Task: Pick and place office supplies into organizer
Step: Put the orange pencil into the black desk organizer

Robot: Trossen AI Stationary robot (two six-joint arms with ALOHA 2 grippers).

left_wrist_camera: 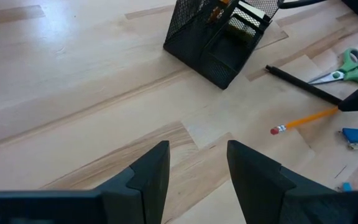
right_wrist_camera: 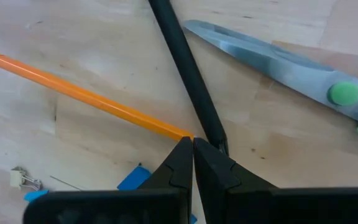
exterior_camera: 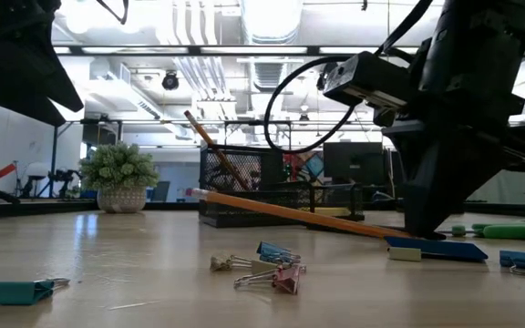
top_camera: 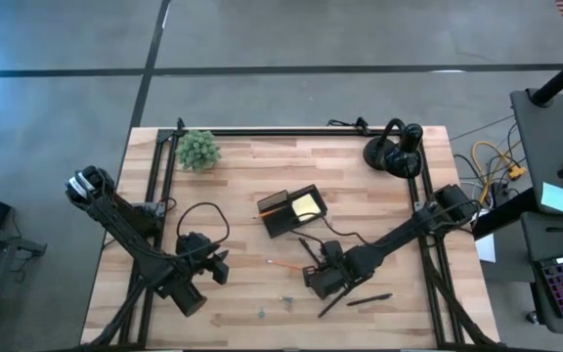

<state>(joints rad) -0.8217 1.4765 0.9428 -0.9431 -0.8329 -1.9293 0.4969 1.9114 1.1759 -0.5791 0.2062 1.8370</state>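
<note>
The black mesh organizer [top_camera: 281, 223] stands mid-table and holds a yellow sticky-note pad [top_camera: 305, 205] and an orange pencil [top_camera: 270, 209]. Another orange pencil [right_wrist_camera: 86, 96] lies nearer the front. It slants in the low view, with its eraser end [exterior_camera: 192, 193] raised. My right gripper [right_wrist_camera: 192, 144] is shut, its tips down at this pencil's other end, beside a black pen [right_wrist_camera: 185, 68] and the green-handled scissors [right_wrist_camera: 291, 74]. My left gripper [left_wrist_camera: 197, 168] hovers open over bare wood at the front left, with nothing between its fingers. My right gripper comes steeply from above, and its shut fingertips meet the orange pencil's far end [right_wrist_camera: 182, 132], where that end lies beside the pen's end [right_wrist_camera: 219, 142]. The tips hide the contact, so I cannot tell whether they pinch the pencil or press on it.
Two black pens [top_camera: 355, 301] lie near the front edge. Binder clips [exterior_camera: 272, 273], a blue clip [exterior_camera: 436, 249] and a teal clip [exterior_camera: 16, 292] are scattered at the front. A potted plant [top_camera: 198, 150] stands far left and a round black object [top_camera: 396, 149] far right.
</note>
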